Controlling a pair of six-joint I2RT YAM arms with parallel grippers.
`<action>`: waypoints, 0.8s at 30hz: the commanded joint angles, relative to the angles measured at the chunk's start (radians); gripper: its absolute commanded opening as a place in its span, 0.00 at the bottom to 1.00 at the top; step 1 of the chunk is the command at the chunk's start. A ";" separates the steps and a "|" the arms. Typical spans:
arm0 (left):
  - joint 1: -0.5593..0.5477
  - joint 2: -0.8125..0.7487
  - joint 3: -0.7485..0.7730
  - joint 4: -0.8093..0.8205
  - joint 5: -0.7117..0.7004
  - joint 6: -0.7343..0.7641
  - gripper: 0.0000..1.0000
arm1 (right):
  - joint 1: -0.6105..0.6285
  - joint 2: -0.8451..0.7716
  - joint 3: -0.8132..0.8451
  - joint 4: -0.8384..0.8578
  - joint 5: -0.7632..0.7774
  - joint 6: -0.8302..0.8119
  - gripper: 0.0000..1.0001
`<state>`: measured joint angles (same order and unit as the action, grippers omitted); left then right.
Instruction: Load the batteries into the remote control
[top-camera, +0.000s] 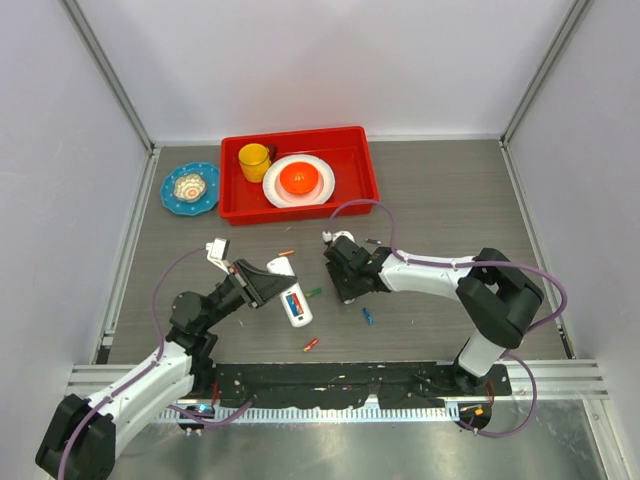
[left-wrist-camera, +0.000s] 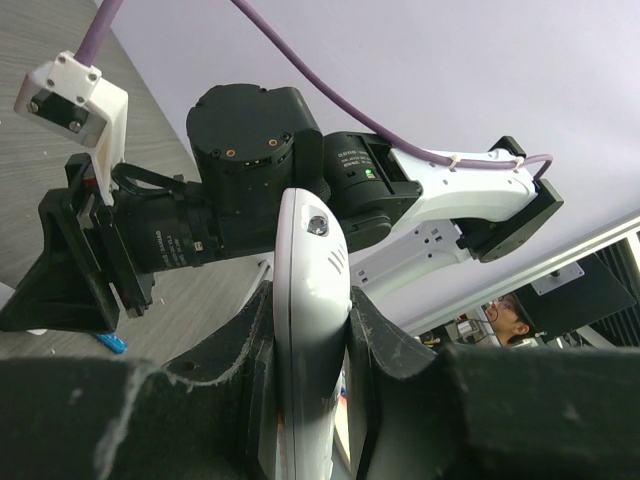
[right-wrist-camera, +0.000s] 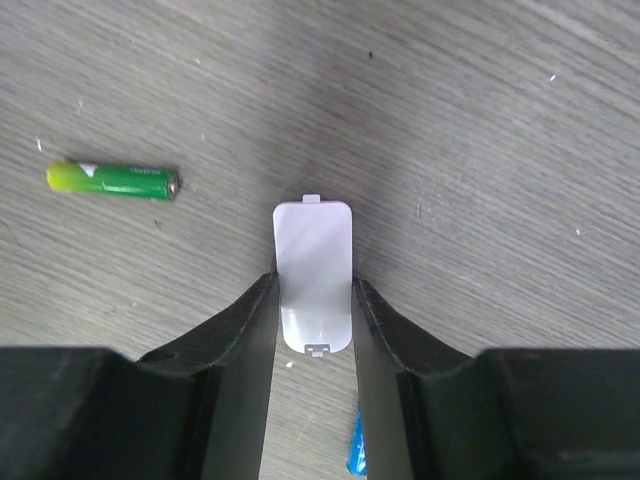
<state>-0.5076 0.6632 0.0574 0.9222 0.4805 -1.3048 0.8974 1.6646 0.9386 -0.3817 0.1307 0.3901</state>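
My left gripper (top-camera: 272, 284) is shut on the white remote control (top-camera: 293, 298), held on edge between the jaws in the left wrist view (left-wrist-camera: 312, 300). Its open compartment shows a red and a blue battery (top-camera: 295, 303). My right gripper (top-camera: 345, 270) is opening around the white back cover (right-wrist-camera: 313, 275), just right of the remote. Loose batteries lie on the table: green (top-camera: 314, 292) (right-wrist-camera: 112, 180), blue (top-camera: 367, 315) (right-wrist-camera: 355, 455), red-orange (top-camera: 311, 345) and orange (top-camera: 286, 252).
A red tray (top-camera: 355, 185) at the back holds a yellow cup (top-camera: 253, 160) and a white plate (top-camera: 322, 185) with an orange bowl (top-camera: 299, 179). A blue dish (top-camera: 190, 188) stands left of it. Grey walls enclose the table.
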 joint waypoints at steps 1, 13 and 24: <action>0.006 -0.011 -0.004 0.041 0.003 -0.004 0.00 | 0.006 0.034 -0.018 0.046 0.043 0.110 0.45; 0.006 0.004 0.001 0.041 0.006 -0.002 0.00 | 0.006 0.040 0.055 -0.063 0.003 -0.037 0.54; 0.006 0.001 -0.001 0.040 0.006 -0.001 0.00 | 0.006 0.064 0.108 -0.138 -0.031 -0.151 0.51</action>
<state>-0.5076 0.6689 0.0551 0.9150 0.4808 -1.3045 0.8997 1.7157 1.0153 -0.4603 0.1211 0.2913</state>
